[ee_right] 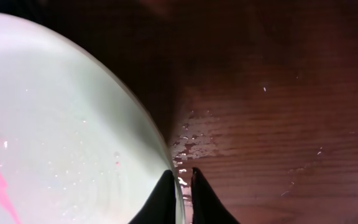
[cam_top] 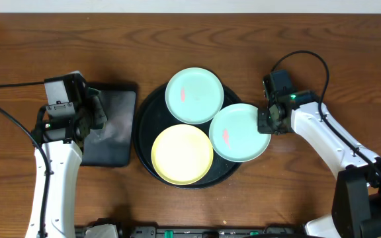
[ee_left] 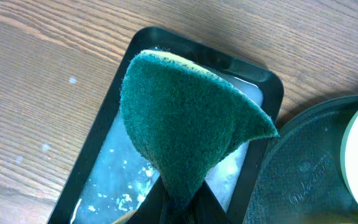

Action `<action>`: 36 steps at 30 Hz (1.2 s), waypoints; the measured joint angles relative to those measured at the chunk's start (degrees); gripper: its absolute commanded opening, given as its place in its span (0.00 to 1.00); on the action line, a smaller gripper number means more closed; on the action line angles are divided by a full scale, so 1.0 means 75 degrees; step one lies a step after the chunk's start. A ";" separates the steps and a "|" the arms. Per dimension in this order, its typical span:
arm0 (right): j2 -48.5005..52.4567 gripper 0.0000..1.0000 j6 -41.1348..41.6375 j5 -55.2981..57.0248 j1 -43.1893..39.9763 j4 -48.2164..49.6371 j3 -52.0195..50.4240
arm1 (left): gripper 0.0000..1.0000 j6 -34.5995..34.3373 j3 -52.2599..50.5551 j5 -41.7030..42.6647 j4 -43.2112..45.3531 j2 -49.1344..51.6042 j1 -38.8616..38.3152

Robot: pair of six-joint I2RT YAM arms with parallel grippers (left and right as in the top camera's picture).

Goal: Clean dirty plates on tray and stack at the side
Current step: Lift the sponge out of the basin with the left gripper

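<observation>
wooden table carries the round tray at mid-frame, three plates on it. right gripper pinches the rim of the right-hand aqua plate. left gripper clamps a green sponge over the soapy rectangular tray. scrubbing looks about to start: next, lift that plate and bring the sponge across.

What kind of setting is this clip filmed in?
Probably a lab bench staged for dishwashing, not a real kitchen: a bare wooden table, plastic plates on a round black tray, and a green sponge over a small wet tray.
</observation>
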 measured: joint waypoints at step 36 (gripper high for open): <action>-0.0181 0.01 0.0006 0.0006 0.0026 0.0221 -0.0338 | 0.07 0.0571 0.0000 0.0618 0.0761 -0.0003 -0.0009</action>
